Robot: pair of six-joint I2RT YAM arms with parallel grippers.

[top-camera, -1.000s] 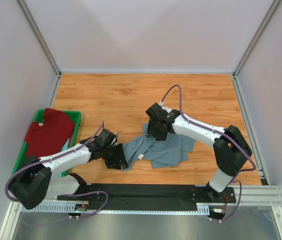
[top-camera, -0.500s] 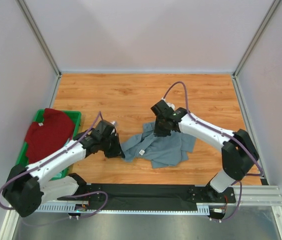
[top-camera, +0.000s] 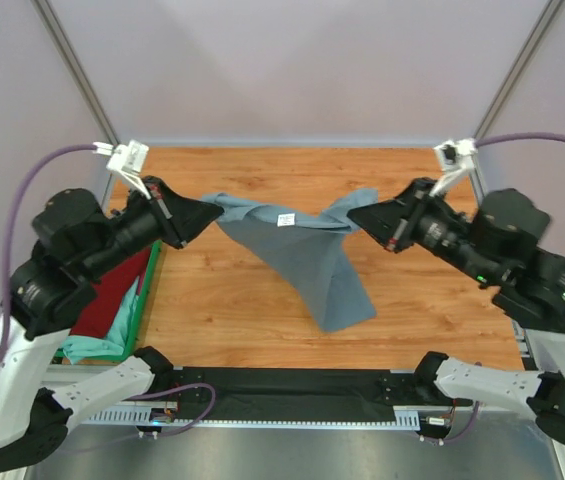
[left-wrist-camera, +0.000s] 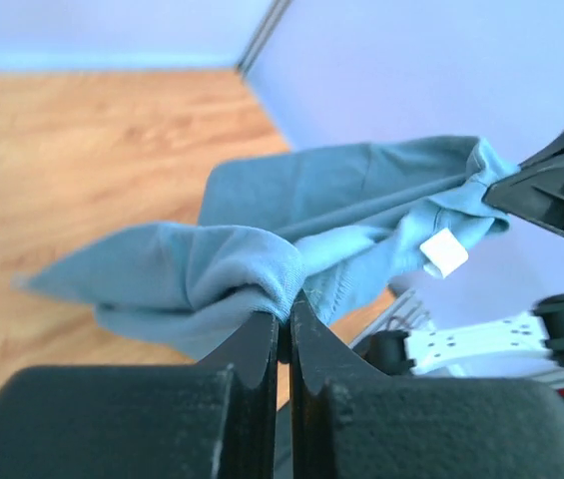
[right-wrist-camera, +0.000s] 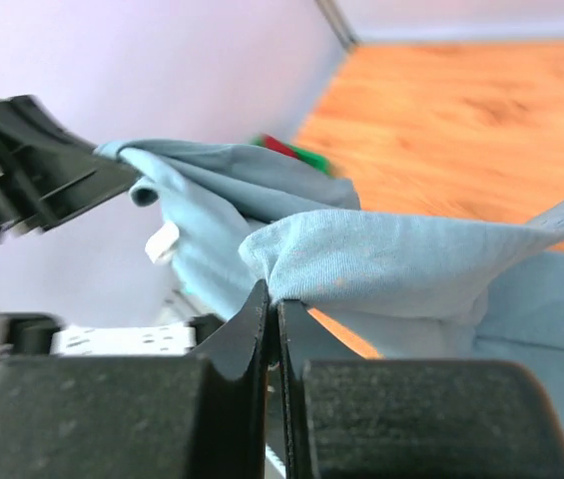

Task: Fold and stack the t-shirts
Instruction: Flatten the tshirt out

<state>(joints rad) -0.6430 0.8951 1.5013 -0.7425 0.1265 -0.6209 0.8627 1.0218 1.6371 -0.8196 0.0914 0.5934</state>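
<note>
The slate grey-blue t-shirt (top-camera: 307, 255) hangs in the air, stretched between both grippers, and its lower end drapes down toward the wooden table (top-camera: 432, 300). My left gripper (top-camera: 217, 205) is shut on the shirt's left end, with bunched fabric (left-wrist-camera: 252, 259) pinched at its tips (left-wrist-camera: 283, 304). My right gripper (top-camera: 352, 215) is shut on the right end, a fold of cloth (right-wrist-camera: 411, 264) caught between its tips (right-wrist-camera: 273, 299). A white neck label (top-camera: 285, 219) shows on the top edge. The dark red t-shirt (top-camera: 102, 300) and the mint-green one (top-camera: 97, 345) lie at the left, partly hidden by the left arm.
A green plastic bin (top-camera: 142, 300) stands at the table's left edge, holding the red and mint shirts. Grey walls with metal corner posts (top-camera: 82, 80) enclose the table. The arms' black base rail (top-camera: 292, 385) runs along the near edge.
Both grippers closed on the grey-blue shirt where it lay crumpled on the table, then rose and pulled apart. The shirt now hangs spread between them.
</note>
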